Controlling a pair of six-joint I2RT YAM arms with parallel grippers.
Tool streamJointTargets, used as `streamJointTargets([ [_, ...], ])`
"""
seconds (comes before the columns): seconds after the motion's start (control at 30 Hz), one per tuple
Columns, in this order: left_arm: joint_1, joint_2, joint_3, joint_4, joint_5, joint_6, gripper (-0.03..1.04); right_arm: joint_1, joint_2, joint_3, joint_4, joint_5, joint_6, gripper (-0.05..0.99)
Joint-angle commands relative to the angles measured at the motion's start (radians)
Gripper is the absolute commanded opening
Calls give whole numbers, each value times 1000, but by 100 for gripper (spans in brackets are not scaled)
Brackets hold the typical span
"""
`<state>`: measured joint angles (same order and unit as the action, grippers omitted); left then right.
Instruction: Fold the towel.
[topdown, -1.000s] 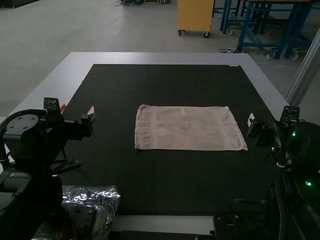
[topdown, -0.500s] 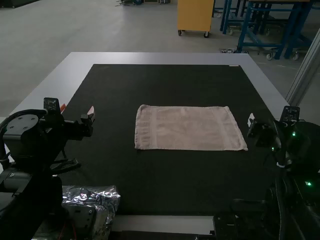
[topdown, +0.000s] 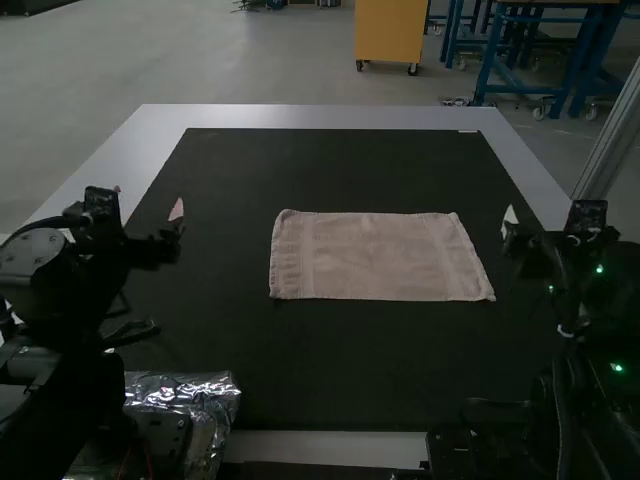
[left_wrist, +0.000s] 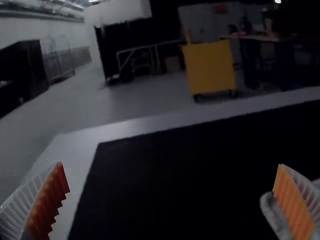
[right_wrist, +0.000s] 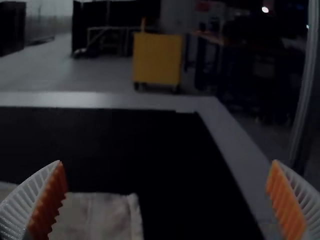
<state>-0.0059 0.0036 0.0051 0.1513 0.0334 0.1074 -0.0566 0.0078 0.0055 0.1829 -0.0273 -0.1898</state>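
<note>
The pinkish-beige towel (topdown: 375, 257) lies flat as a wide rectangle on the black mat. My left gripper (topdown: 176, 218) is raised to the left of it, and my right gripper (topdown: 508, 222) is raised just off its right end. In the left wrist view, my left gripper (left_wrist: 172, 200) has its white ribbed fingers wide apart with nothing between them; a towel corner (left_wrist: 271, 209) shows beside one finger. In the right wrist view, my right gripper (right_wrist: 167, 197) is also wide open, with the towel's end (right_wrist: 107, 215) beyond its fingers.
The black mat (topdown: 330, 165) covers most of the light grey table (topdown: 310, 118). A crumpled silvery foil package (topdown: 215, 400) lies at the near left, beside the left arm's base.
Both arms have shifted slightly, each gripper moving a little; both grippers have risen slightly. The towel has stayed still.
</note>
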Motion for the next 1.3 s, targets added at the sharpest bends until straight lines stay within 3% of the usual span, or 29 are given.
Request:
streamJointTargets([
  [0.0, 3, -4, -5, 8, -84, 115, 96, -5, -8, -6, 33, -16, -115, 91],
  [0.03, 1, -4, -5, 4, -84, 135, 96, -3, -8, -6, 53, -17, -119, 91],
  [0.1, 1, -4, -7, 14, -86, 140, 96, 1, -8, -7, 90, -49, -206, 91],
  [0.17, 3, -4, -7, 24, -86, 143, 96, 8, -9, -7, 95, -74, -234, 91],
  [0.33, 3, -2, 3, 163, -107, 140, 96, -2, -8, 1, 167, -114, -181, 91],
  [0.53, 0, 130, 174, 168, -104, 133, 96, -9, 83, 149, 171, -103, -82, 91],
  [0.7, 0, 489, 389, 169, -93, -18, 96, -25, 347, 337, 164, -91, 30, 91],
  [0.87, -3, 840, 595, 44, -43, -115, 96, -48, 661, 501, 64, -102, 95, 91],
  [0.93, -19, 964, 674, -45, -20, -124, 96, -54, 773, 553, 1, -126, 105, 91],
  [1.07, -89, 1182, 791, -188, 10, -137, 96, -46, 945, 597, -115, -157, 112, 91],
  [1.17, -138, 1319, 849, -288, 111, -172, 96, -43, 1071, 600, -157, -145, 115, 91],
  [1.27, -190, 1420, 883, -320, 118, -212, 96, -40, 1166, 600, -177, -143, 115, 91],
])
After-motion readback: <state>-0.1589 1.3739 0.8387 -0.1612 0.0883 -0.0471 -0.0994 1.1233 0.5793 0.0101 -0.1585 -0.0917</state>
